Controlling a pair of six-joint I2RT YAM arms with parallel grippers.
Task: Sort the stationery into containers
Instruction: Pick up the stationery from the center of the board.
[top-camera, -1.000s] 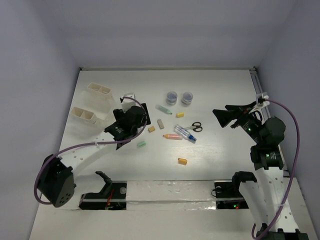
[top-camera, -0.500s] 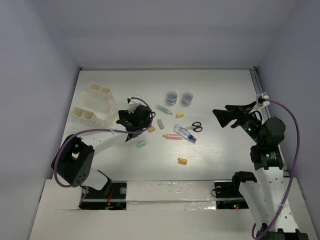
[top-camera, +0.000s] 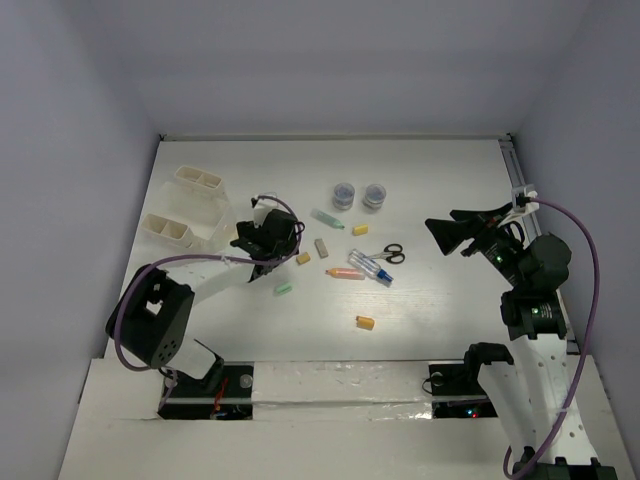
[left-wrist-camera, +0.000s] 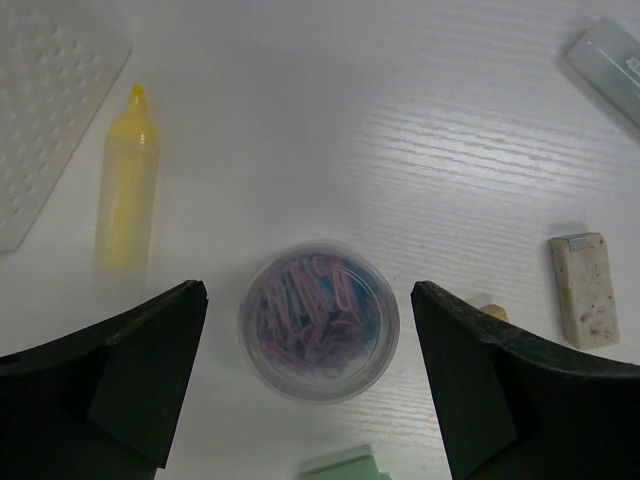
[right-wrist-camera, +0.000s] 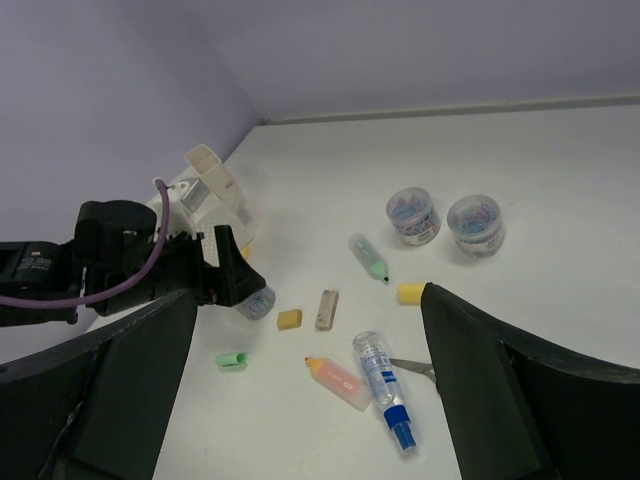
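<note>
1. The left arm's elbow (top-camera: 150, 315) swings in from the near-left corner of the worktop (top-camera: 430, 180) and now stands higher, closer to the bins (top-camera: 170, 228).
2. The left gripper (left-wrist-camera: 310, 305) shifts slightly to the right and tips down over the clear jar of paper clips (left-wrist-camera: 318, 335), with its jaws clear of the jar on both sides.

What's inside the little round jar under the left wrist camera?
The jar holds a tangle of paper clips, mostly pink and purple, some blue-green, seen from above. Anything beneath that top layer is covered, so its fill depth cannot be told.
</note>
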